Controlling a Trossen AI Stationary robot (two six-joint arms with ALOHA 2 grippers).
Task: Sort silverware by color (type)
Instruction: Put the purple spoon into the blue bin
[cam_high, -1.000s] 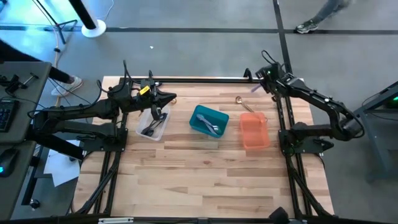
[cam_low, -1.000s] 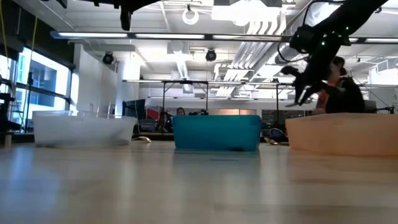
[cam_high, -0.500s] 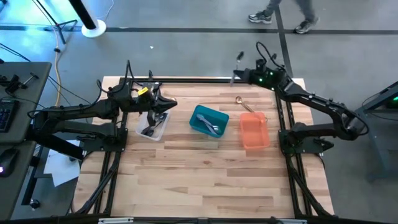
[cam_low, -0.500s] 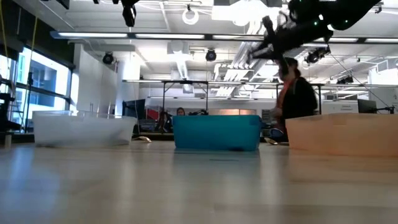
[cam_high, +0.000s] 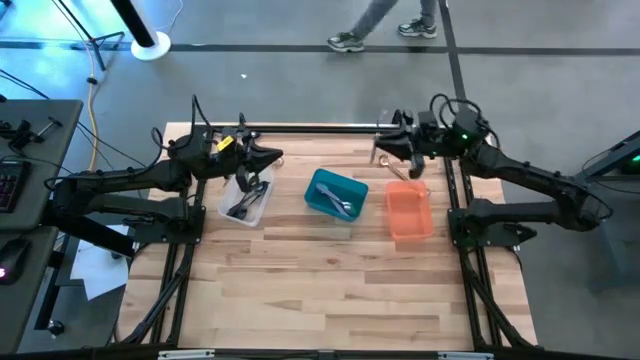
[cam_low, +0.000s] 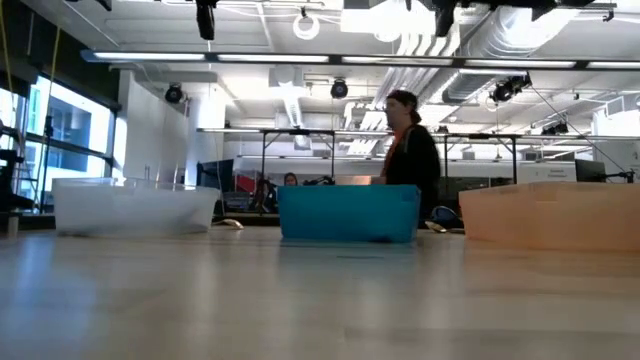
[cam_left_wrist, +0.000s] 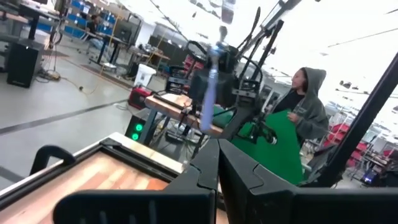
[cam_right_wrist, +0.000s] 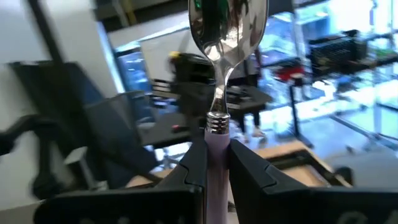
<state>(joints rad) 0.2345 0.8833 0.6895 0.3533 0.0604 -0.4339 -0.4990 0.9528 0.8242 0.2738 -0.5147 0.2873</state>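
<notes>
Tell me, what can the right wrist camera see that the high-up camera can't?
Only the right wrist view shows the spoon close up: a shiny bowl on a pale handle, pinched by the right gripper. Only the high view shows the clear bin, teal bin, orange bin and left gripper together. Both show the right gripper holding the spoon.

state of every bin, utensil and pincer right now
clear bin: holds dark utensils
teal bin: holds silver utensils
orange bin: looks empty
gold spoon: lying on the table behind the orange bin
spoon with pale handle: clamped upright in the right pincer
right pincer: shut on the spoon, raised over the table's back edge
left pincer: shut, empty, above the clear bin
</notes>
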